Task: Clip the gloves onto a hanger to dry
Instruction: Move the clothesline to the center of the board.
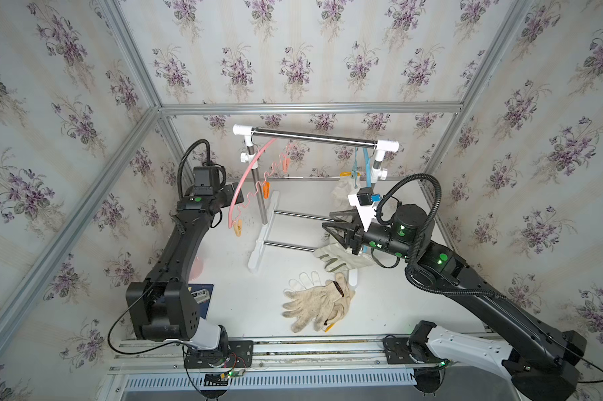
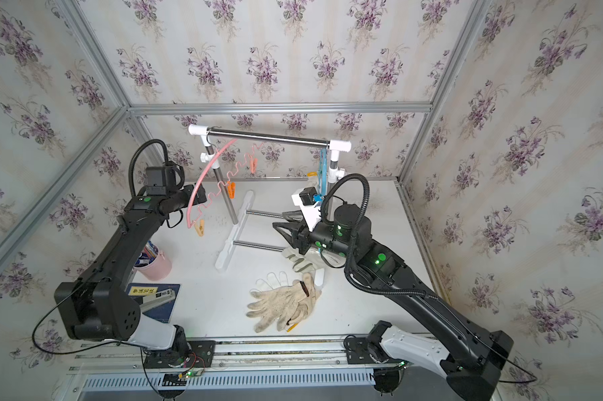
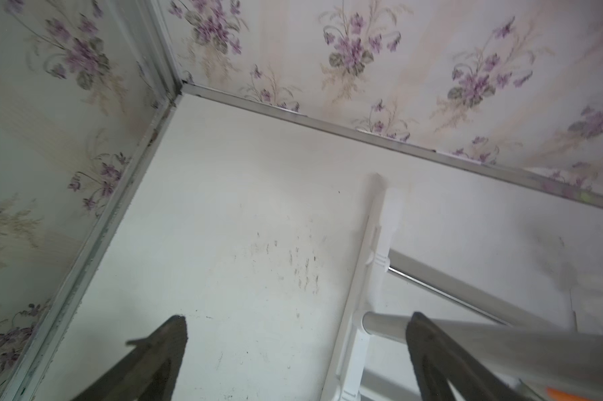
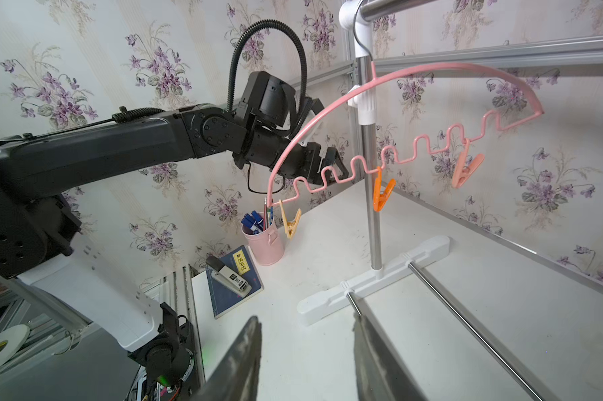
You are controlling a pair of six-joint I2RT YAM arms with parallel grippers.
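Atop white, dark-scuffed tabletop (image 1: 380, 312), enclosed by violet-sprigged wallpaper (image 1: 293, 52) in aluminium framing (image 1: 310, 108):
- cream knit gloves (image 1: 317, 302), heaped near front centre
- off-white canvas glove (image 1: 331, 258), lying under right arm
- pale glove (image 1: 343, 189), hanging by blue plastic hanger (image 1: 366, 163) on white-footed steel drying rack (image 1: 314, 137)
- left gripper (image 3: 298, 319): spread wide, empty
- right gripper (image 4: 307, 321): partly spread, empty

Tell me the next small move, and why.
Probably move the left gripper right, to the near yellow clip on the pink hanger: its jaws stand open and empty, knit gloves lie unclipped on the table, and the pink hanger's three clips hang bare.
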